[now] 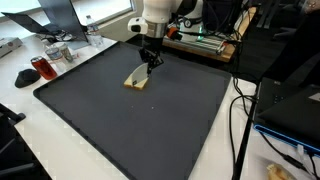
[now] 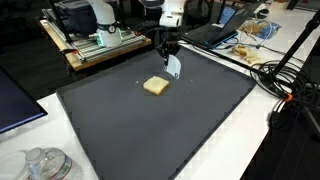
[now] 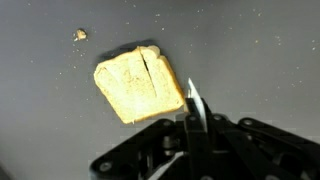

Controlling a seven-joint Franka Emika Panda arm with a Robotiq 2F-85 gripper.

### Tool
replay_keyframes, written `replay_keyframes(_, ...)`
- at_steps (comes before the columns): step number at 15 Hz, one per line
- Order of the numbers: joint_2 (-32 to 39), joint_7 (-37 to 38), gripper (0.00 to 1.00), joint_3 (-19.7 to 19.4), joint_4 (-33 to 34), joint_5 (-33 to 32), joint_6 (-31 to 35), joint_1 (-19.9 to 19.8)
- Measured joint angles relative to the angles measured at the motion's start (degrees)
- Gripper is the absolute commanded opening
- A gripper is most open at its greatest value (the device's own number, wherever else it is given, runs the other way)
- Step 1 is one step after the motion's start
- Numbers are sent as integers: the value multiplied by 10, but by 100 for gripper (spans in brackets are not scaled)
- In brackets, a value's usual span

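A slice of toasted bread (image 1: 137, 80) lies flat on a dark grey mat (image 1: 130, 130), and it shows in both exterior views (image 2: 155, 87) and in the wrist view (image 3: 140, 85). It has a slit across its top. My gripper (image 3: 190, 128) is shut on a thin pale blade (image 3: 192, 100) that it holds edge-on. The blade's tip is at the right edge of the bread, and I cannot tell if it touches. The gripper hangs just behind the bread in both exterior views (image 1: 150, 57) (image 2: 168, 50), with the blade (image 2: 174, 68) pointing down.
A crumb (image 3: 80, 35) lies on the mat (image 2: 150, 135). A red object (image 1: 41, 67) and a glass jar (image 1: 62, 52) stand off the mat's corner. A wooden platform (image 2: 100, 45) stands behind. Cables (image 1: 240, 110) run along one side, and glassware (image 2: 45, 165) stands at the near corner.
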Motion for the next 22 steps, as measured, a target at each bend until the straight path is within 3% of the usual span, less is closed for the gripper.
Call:
replay_keyframes(8, -90, -218, 1, 0, -100, 163, 118, -41)
replay_keyframes(12, -128, -364, 1, 3, -142, 321, 143, -44)
replay_keyframes(17, -169, -584, 1, -16, -149, 541, 108, -43)
replay_keyframes(22, -176, -734, 4, -74, -127, 630, 14, -47)
